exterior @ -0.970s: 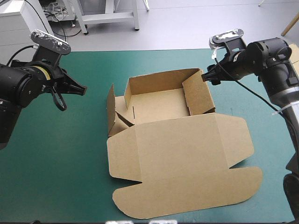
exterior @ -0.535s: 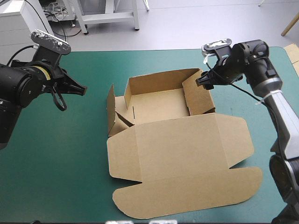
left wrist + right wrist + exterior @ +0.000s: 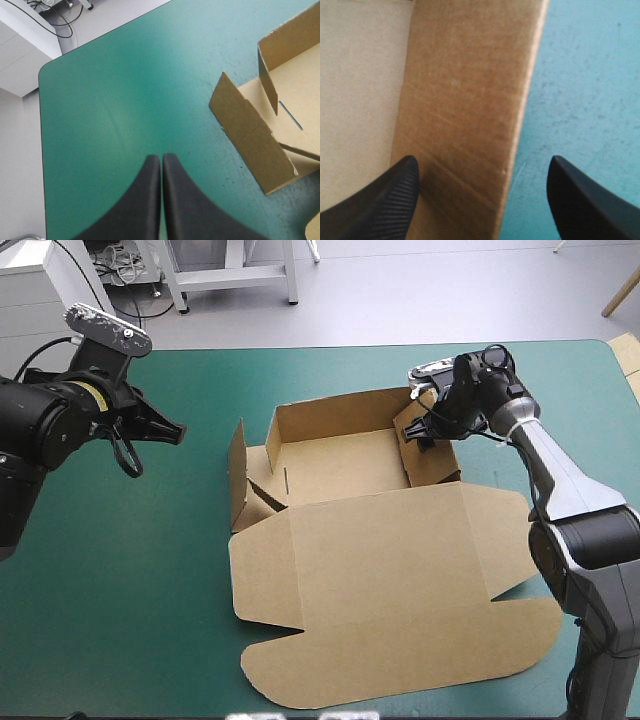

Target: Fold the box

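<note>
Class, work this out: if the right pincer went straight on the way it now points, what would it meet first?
Most likely the raised right wall of the box, which the open right pincer straddles. How far off it is remains unclear.

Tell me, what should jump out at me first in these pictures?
The brown box mid-table: an open tray with raised walls at the far side, its big lid lying flat toward the near edge of the teal-green table. The right tool stands open astride the tray's right wall, while the left tool hovers shut over bare cover, left of the box.
</note>
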Controlling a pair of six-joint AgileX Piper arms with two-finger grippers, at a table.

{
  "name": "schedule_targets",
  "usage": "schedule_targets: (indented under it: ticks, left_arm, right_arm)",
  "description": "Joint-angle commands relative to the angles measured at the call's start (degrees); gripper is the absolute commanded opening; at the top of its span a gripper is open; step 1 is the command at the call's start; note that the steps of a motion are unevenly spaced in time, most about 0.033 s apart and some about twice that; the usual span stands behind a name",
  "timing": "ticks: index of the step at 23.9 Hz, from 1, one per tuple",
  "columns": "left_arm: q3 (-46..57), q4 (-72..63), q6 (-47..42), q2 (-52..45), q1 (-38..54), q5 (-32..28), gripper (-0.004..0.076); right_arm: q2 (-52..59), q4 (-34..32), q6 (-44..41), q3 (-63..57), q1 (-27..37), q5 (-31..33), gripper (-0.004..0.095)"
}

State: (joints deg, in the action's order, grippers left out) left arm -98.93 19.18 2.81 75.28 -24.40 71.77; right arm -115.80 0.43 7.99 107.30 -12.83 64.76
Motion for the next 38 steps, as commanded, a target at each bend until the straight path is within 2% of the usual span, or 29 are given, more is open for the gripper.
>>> schedule_targets:
  ticks: [1,6,8,14,19,24,29,33,38]
  left_arm:
    - [-1.3,0.8,-0.6,-1.6,-0.1,1.1,-0.0008]
    - [-1.3,0.8,-0.6,-1.6,-0.1,1.1,-0.0008]
    - [-1.3,0.6,-0.6,-1.6,-0.1,1.1,-0.0008]
    - [-1.3,0.5,-0.6,-1.6,-0.1,1.1,-0.0008]
    - [-1.3,0.5,-0.6,-1.6,-0.1,1.2,-0.0008]
    - [-1.3,0.7,-0.6,-1.5,1.3,1.2,-0.0008]
    - [-1.3,-1.6,-0.3,-0.9,7.7,1.2,-0.0007]
    - [-1.3,-12.5,5.5,0.8,15.5,1.2,-0.0007]
    - [0.5,-25.8,10.1,3.1,24.3,0.8,-0.0007]
  right_arm:
    - [2.2,0.1,0.8,2.1,0.4,-1.5,0.0530]
    - [1.4,0.1,0.8,2.1,0.4,-1.5,0.0112]
    - [1.2,0.1,0.8,2.1,0.4,-1.4,-0.0020]
    - [2.9,0.1,0.8,2.1,0.4,-1.4,-0.0020]
    - [8.1,0.0,2.4,2.1,1.2,2.3,-0.0020]
    - [13.7,2.6,4.5,2.1,5.0,2.3,-0.0021]
    - [19.4,11.2,8.1,2.1,11.2,2.3,-0.0022]
    - [23.8,16.9,10.3,2.1,16.3,2.3,-0.0022]
    - [27.4,18.5,11.3,2.1,18.4,2.3,-0.0022]
